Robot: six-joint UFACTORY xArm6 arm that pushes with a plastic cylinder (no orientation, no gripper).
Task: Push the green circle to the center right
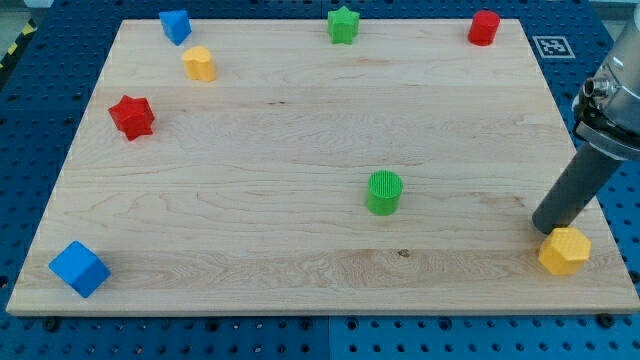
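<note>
The green circle (384, 193) stands on the wooden board (300, 150), a little right of the middle and below centre. My tip (545, 230) rests on the board near the right edge, well to the right of the green circle and slightly lower. It sits just above and to the left of a yellow hexagon (565, 251), close to it or touching it.
A green star (343, 25) and a red cylinder (484, 28) sit along the top edge. A blue block (175, 26), a yellow heart (199, 63) and a red star (132, 117) are at the upper left. A blue cube (79, 268) is at the bottom left corner.
</note>
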